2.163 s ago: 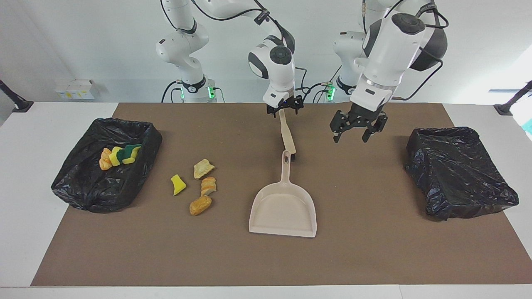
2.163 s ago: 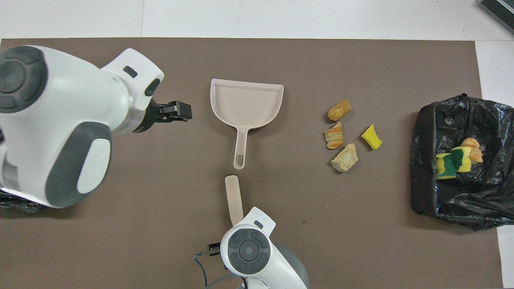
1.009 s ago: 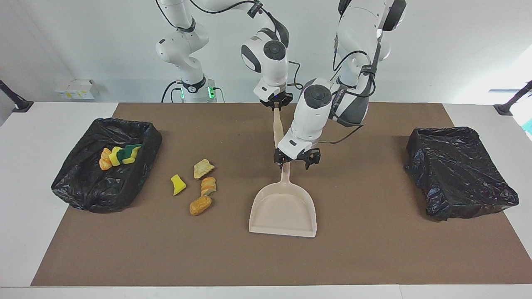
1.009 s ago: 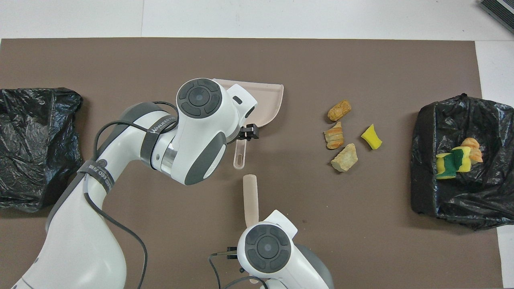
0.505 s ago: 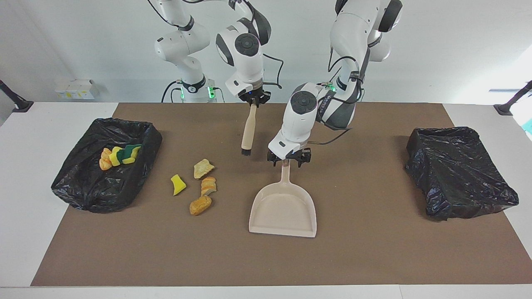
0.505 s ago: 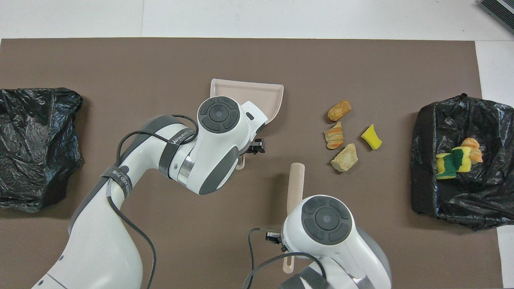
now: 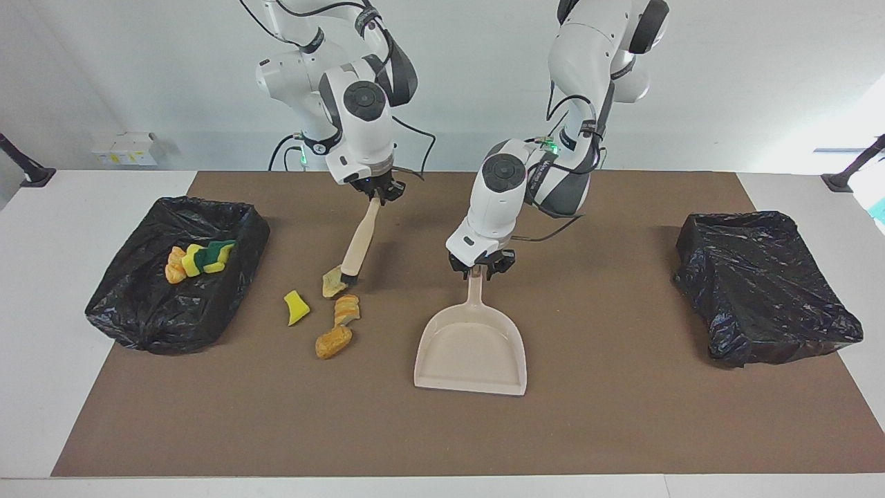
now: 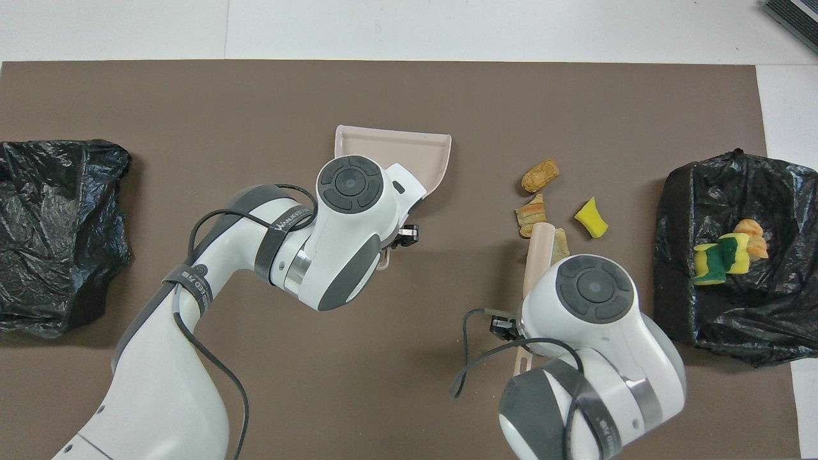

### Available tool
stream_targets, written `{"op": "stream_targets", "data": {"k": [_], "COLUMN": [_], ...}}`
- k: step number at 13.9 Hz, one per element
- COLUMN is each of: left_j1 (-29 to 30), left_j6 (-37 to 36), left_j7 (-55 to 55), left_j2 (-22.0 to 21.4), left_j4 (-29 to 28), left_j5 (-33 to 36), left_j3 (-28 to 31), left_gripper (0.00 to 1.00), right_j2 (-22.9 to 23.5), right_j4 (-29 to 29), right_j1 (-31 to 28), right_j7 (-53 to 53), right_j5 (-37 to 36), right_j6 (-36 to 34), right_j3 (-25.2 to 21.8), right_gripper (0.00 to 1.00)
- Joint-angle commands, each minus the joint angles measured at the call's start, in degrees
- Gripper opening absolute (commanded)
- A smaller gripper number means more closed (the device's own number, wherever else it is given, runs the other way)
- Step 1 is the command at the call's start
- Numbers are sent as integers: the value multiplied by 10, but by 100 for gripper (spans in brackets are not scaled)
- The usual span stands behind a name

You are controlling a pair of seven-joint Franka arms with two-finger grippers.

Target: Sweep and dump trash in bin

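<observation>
My right gripper (image 7: 377, 196) is shut on the top of the beige brush (image 7: 359, 242). The brush slants down and its bristles hover over a tan bread-like bit of trash (image 7: 332, 286). A sliced bread piece (image 7: 346, 309), an orange piece (image 7: 333, 342) and a yellow sponge chunk (image 7: 296, 308) lie close by on the brown mat. My left gripper (image 7: 476, 271) is closing on the end of the beige dustpan's handle (image 7: 474, 294). The dustpan (image 7: 470, 349) lies flat, mouth facing away from the robots. From overhead, the brush handle (image 8: 538, 249) covers part of the tan bit.
A black-lined bin (image 7: 131, 304) at the right arm's end holds yellow-green sponge and orange pieces (image 7: 200, 257). A second black-lined bin (image 7: 764, 290) sits at the left arm's end. Brown mat (image 7: 622, 415) stretches from the dustpan toward that second bin.
The right arm swung the brush toward its own end of the table, over the tan bit. The left gripper's fingers began closing on the dustpan handle.
</observation>
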Motion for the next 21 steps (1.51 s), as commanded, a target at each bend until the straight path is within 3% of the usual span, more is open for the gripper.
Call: {"op": "stream_targets", "data": {"k": [1, 7, 11, 14, 17, 21], "left_j1": [-8, 47, 104, 115, 149, 153], "left_j6": [0, -105, -138, -141, -96, -67], "left_j7": [43, 275, 444, 557, 733, 803], "left_j2": [-8, -76, -116, -120, -131, -173], "left_j4": [-8, -10, -13, -15, -56, -134], "left_j5": [35, 39, 71, 99, 98, 98], "left_j3": [7, 15, 17, 18, 18, 18], "left_gripper": [0, 0, 0, 0, 0, 0], "right_j2": [12, 38, 74, 74, 90, 109], "right_j4": [3, 3, -2, -2, 3, 13], "right_j1": [-58, -213, -249, -240, -194, -150], "right_j7": [-76, -324, -392, -409, -406, -404], "right_j5": [-40, -78, -79, -76, -63, -7], "right_j6": [7, 90, 114, 115, 116, 117], "right_j3": [8, 9, 9, 11, 12, 13], "right_gripper": [0, 0, 0, 0, 0, 0]}}
